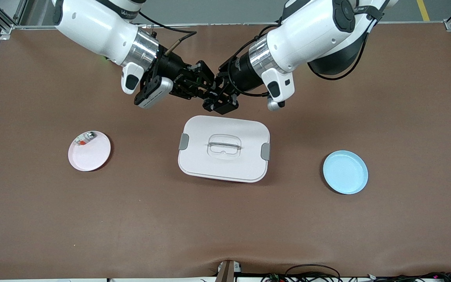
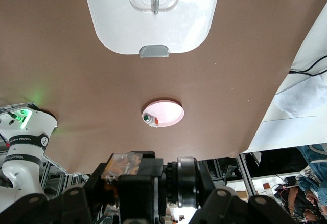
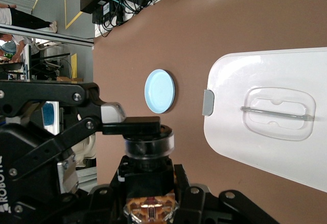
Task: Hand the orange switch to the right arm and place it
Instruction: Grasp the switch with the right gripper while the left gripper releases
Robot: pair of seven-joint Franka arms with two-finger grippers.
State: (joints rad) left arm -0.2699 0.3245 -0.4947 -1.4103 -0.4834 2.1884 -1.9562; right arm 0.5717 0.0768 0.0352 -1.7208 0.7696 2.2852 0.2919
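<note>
Both grippers meet in the air over the table, just past the white box's edge that lies toward the arms' bases. The orange switch (image 3: 151, 204) sits between them, with its orange body in my right gripper (image 1: 199, 83) and its black cap (image 3: 148, 150) with a silver ring pointing out. My left gripper (image 1: 217, 97) is closed on the switch's two ends, and one of its fingers (image 3: 130, 127) lies across the cap. In the left wrist view the switch (image 2: 122, 165) lies crosswise in the jaws. In the front view the switch is hidden by the fingers.
A white lidded box (image 1: 194, 164) stands at the table's middle, below the grippers. A pink plate (image 1: 92, 158) with a small silvery-clear piece (image 1: 86, 138) lies toward the right arm's end. A blue plate (image 1: 345, 172) lies toward the left arm's end.
</note>
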